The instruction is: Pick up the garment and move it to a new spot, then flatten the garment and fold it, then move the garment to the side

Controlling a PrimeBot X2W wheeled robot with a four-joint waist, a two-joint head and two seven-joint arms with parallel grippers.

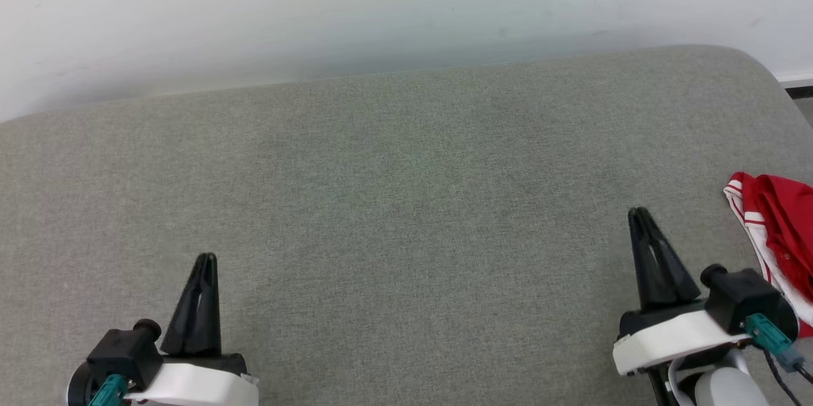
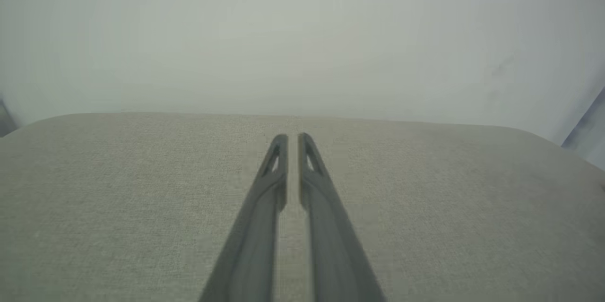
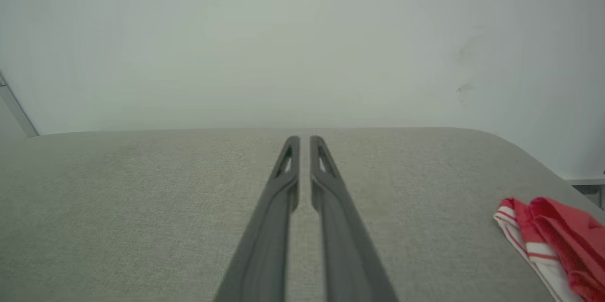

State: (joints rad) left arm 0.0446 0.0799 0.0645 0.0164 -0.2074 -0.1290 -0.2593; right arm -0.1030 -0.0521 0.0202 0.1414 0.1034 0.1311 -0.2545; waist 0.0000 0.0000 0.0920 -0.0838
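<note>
The garment (image 1: 780,228) lies crumpled at the right edge of the grey padded surface (image 1: 406,203), red with a white, red-striped sleeve. In the right wrist view the garment (image 3: 557,233) sits at the lower right, cut off by the picture's edge. My right gripper (image 1: 637,211) hovers just left of it, apart from the cloth, its fingers drawn together with only a thin slit between them and nothing held (image 3: 305,139). My left gripper (image 1: 206,257) is at the lower left, far from the garment, its fingers likewise together and empty (image 2: 293,136).
A pale wall (image 1: 381,6) rises directly behind the surface's far edge. The surface rounds off at its far right corner (image 1: 756,63), where a strip of floor and baseboard shows. Bare grey fabric stretches between the two grippers.
</note>
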